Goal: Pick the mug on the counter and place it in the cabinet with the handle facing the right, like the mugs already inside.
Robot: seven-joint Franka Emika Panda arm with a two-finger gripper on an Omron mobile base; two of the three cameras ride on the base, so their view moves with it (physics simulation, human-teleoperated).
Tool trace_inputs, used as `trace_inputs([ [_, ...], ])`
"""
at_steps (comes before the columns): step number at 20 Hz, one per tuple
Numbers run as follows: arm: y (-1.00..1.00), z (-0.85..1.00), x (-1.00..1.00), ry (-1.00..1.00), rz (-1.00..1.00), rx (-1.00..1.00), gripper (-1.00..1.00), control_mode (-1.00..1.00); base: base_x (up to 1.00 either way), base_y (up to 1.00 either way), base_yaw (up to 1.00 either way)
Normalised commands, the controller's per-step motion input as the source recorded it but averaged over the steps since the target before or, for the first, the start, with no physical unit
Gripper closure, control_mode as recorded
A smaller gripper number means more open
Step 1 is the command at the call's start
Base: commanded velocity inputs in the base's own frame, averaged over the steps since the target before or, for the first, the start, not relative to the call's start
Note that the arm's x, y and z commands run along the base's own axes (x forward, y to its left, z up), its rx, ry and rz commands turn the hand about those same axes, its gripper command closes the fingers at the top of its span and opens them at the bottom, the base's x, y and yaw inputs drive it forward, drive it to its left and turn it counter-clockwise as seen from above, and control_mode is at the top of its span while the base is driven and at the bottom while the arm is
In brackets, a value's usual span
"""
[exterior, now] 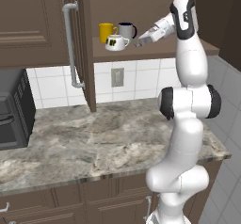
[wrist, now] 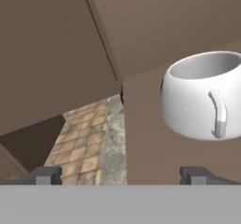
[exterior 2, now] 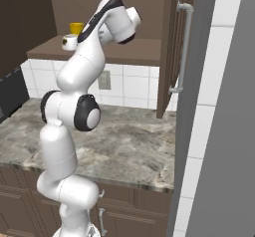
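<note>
The squat white mug (exterior: 116, 42) with its dark logo stands upright on the shelf of the cabinet (exterior: 155, 50), in front of the yellow mug (exterior: 107, 31) and the grey mug (exterior: 127, 30). My gripper (exterior: 138, 42) hovers just right of it, open and holding nothing. In the hand view the mug (wrist: 207, 96) sits ahead and off to the right of my gripper (wrist: 122, 176), apart from both fingertips (wrist: 44, 175), with its white handle (wrist: 218, 115) turned toward the camera. From the right base view the mug (exterior 2: 69, 42) peeks out beside the arm.
The open cabinet door with its long grey bar handle (exterior: 70, 44) hangs left of the shelf. Below lies the marbled counter (exterior: 94, 138), with a dark oven (exterior: 14, 110) at its left end. A grey wall (exterior 2: 219, 131) stands close on the right.
</note>
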Motion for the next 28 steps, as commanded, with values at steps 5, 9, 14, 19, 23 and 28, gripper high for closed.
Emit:
trace_inputs([
  [5,0.02,0.0,-0.44,0.0,0.0,0.0,-1.0,-1.0,0.0,0.0,0.0],
  [9,0.03,0.0,-0.5,0.0,0.0,0.0,-1.0,-1.0,0.0,0.0,0.0],
  [14,0.05,0.0,-0.55,0.0,0.0,0.0,-1.0,-1.0,0.0,0.0,0.0],
  [19,0.1,-0.01,-0.7,0.0,0.0,0.0,-1.0,-1.0,0.0,0.0,0.0],
  [23,0.19,-0.09,-0.74,0.0,0.0,0.01,-1.0,-1.0,0.0,0.0,0.0],
  [28,0.13,-0.39,-0.46,0.01,0.0,0.0,-1.0,-1.0,0.0,0.0,0.0],
])
